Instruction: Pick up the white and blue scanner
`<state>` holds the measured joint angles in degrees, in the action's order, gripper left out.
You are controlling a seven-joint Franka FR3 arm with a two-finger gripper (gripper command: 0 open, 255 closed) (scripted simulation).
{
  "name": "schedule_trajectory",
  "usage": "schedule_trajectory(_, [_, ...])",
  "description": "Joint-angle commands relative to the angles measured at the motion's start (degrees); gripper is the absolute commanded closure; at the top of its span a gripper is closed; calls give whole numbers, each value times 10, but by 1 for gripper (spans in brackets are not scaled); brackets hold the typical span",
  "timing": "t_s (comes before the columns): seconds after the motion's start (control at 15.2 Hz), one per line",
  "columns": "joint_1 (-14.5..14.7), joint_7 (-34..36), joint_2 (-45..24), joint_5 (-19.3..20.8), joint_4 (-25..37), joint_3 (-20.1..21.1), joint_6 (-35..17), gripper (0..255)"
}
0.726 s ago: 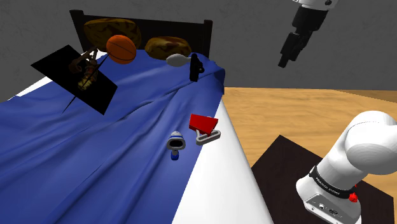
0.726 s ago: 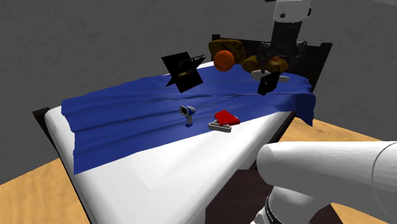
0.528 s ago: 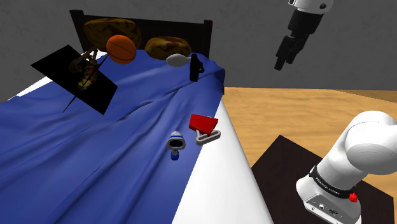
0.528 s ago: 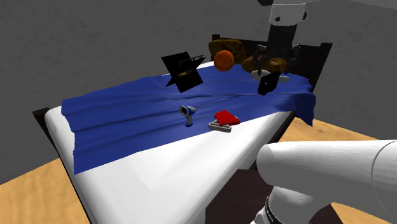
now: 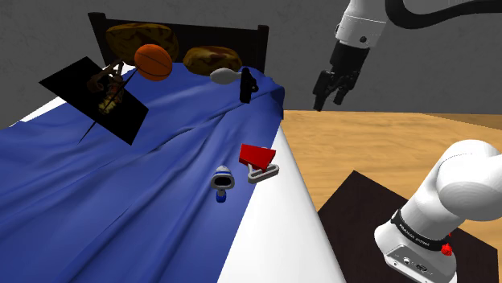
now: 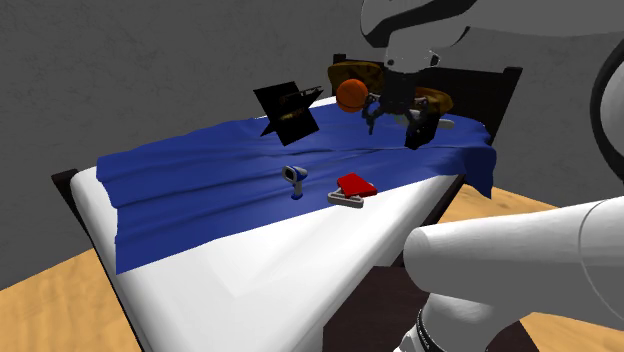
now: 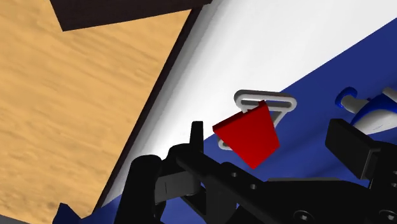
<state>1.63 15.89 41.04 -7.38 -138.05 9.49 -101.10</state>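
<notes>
Blue-covered bed [image 5: 96, 201], white and blue scanner [image 5: 222, 180] beside red tool [image 5: 259, 158], fingers [image 7: 348, 145] apart

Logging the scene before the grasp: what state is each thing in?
Black two-finger pincer: open, empty, in the air.
White and blue scanner: standing upright on the blue blanket, untouched.
Red wedge on grey frame: lying beside the scanner, apart from it.
Orange ball: at rest, untouched.
</notes>
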Motion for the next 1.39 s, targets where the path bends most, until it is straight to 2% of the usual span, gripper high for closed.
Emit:
schedule_trajectory(0.0, [4, 35, -18, -22, -10, 21, -31, 0])
schedule_trajectory(0.4, [9, 118, -104, -70, -9, 75, -128, 0])
schedule_trajectory(0.73, [8, 187, -194, -94, 15, 119, -209, 0])
schedule_trajectory(1.06, [4, 261, -298, -93, 58, 159, -286, 0])
schedule_trajectory(1.32, [5, 327, -388, -71, 106, 182, -340, 0])
